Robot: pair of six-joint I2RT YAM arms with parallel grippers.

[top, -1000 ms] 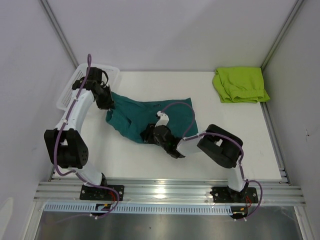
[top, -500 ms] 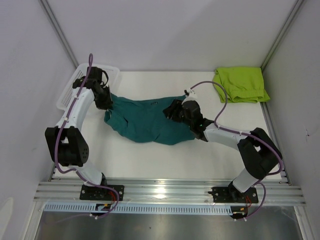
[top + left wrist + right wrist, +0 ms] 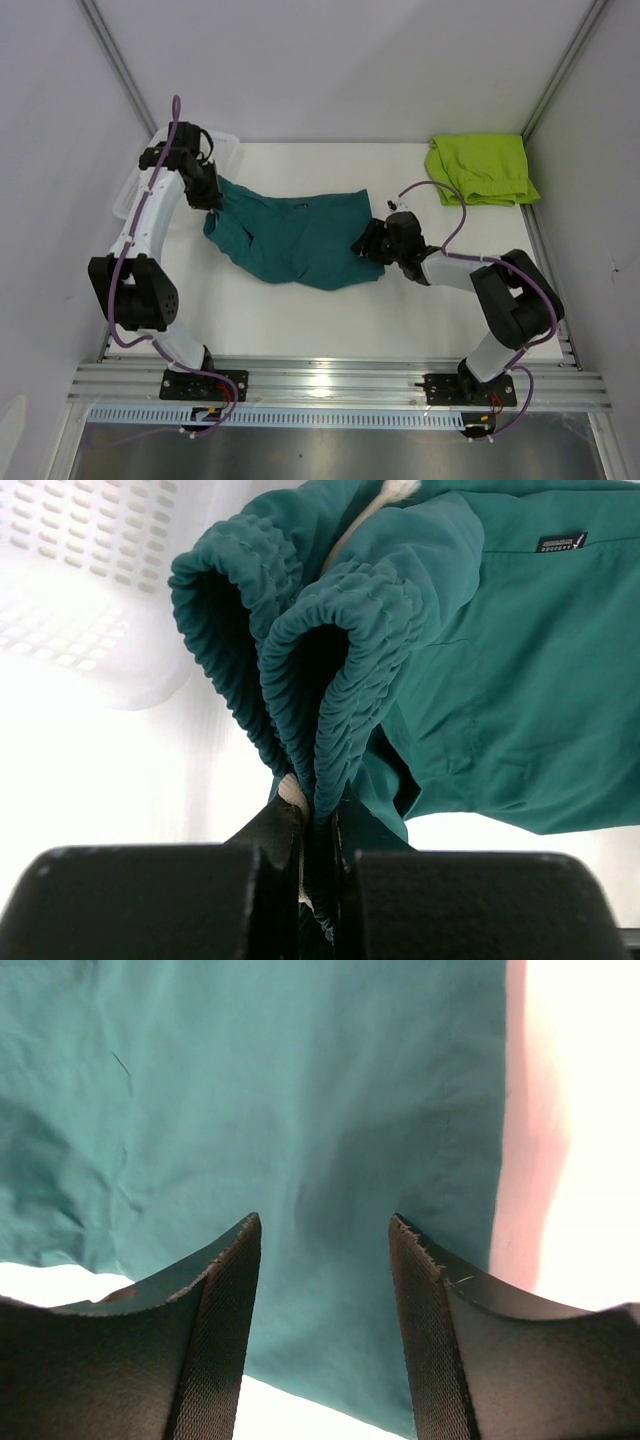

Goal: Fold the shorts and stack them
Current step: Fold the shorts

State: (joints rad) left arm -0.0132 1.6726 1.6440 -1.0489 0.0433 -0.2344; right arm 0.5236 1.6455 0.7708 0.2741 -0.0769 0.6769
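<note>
Now nearer the base than earlier: right gripper (image 3: 368,243), jaws apart over teal shorts (image 3: 300,240) | left gripper (image 3: 318,825) pinched closed on waistband (image 3: 335,620)

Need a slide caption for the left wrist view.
Left gripper pinches the gathered waistband of the dark teal shorts, with the white mesh basket behind.

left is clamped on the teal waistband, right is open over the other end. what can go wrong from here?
1. The left gripper pinches the teal shorts by a bunched waistband, with the drawstring at the pads; a sideways pull may slip it out.
2. The right gripper is open over fabric close to its edge; closing may catch only one layer.
</note>
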